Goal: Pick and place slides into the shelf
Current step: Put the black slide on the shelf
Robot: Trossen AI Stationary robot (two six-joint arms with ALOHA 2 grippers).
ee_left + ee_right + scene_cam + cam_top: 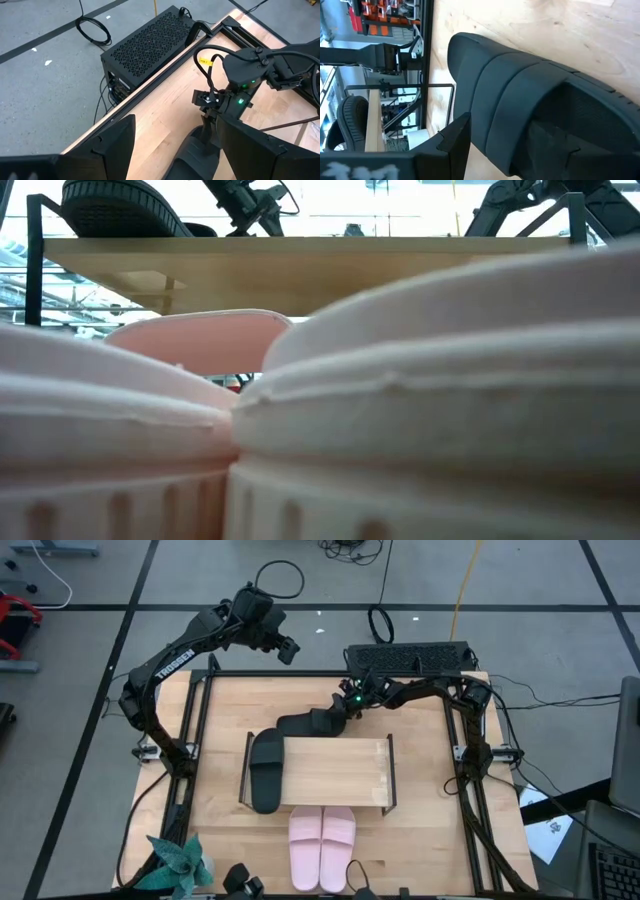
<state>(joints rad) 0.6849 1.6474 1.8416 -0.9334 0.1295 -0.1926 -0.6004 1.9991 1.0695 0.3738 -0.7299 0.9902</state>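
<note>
The shelf [335, 772] stands mid-table, and one black slide [267, 770] lies sole-down on its left end. A second black slide [310, 723] sits just behind the shelf, with my right gripper [343, 708] not yet shut on it. The pink pair [322, 845] rests side by side on the table by the near edge and fills the low view [400, 380]. My left gripper [285, 648] is open and raised beyond the table's far edge, touching nothing. Its own view shows my right gripper [212, 117] on the slide [195, 155]. My right gripper [502, 140] is part open at the second black slide's strap [520, 100]. One finger [550, 145] is inside the opening under the strap, the other finger [455, 140] outside. It comes slanting down from the far right. I cannot tell whether the slide is clear of the table.
A black perforated box [410, 658] with cables lies along the far edge. Black rails [190, 740] run down both sides of the tabletop. A small green plant [175, 865] stands at the near left corner. The shelf's board is bare to the right of the first slide.
</note>
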